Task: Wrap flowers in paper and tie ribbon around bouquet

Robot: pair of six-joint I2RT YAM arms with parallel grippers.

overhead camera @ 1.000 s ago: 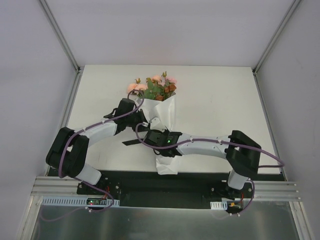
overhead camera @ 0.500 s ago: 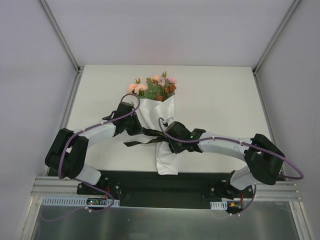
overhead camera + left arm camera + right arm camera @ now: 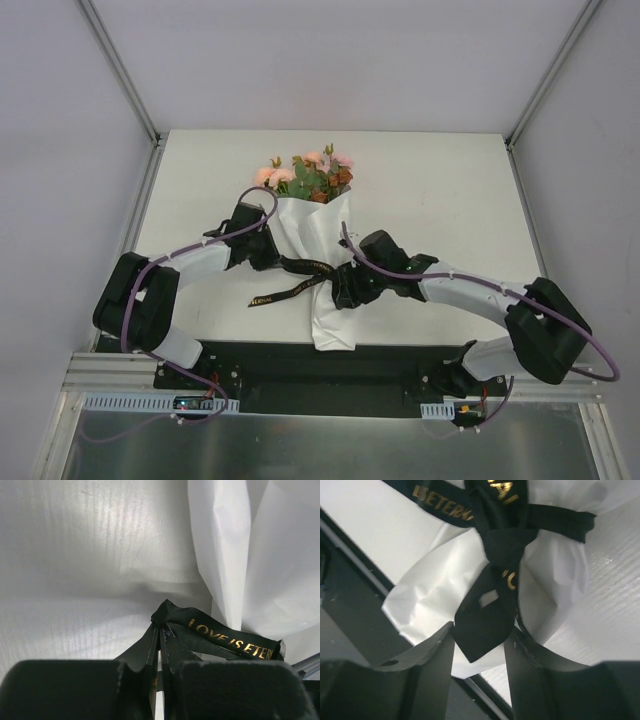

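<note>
- Black satin is pinched in the left hand (image 3: 159, 680), which sits at 9 o'clock of the bouquet (image 3: 315, 225). It is clamped shut on one loop of the ribbon (image 3: 225, 637), a grip that likely keeps the tie taut from that side.
- At centre the bouquet lies on the surface (image 3: 450, 190), with the flowers (image 3: 310, 178) toward 12 o'clock and the tail of the paper (image 3: 335, 325) cone toward 6 o'clock. The ribbon crosses its narrow middle, where it can cinch the wrap.
- A knot (image 3: 502, 537) sits on the paper and looks drawn snug.
- At 4 o'clock of the knot the right hand (image 3: 477, 645) has its fingers parted. The other loop lies loose between them, not pinched, so the tightening pull looks about done.
</note>
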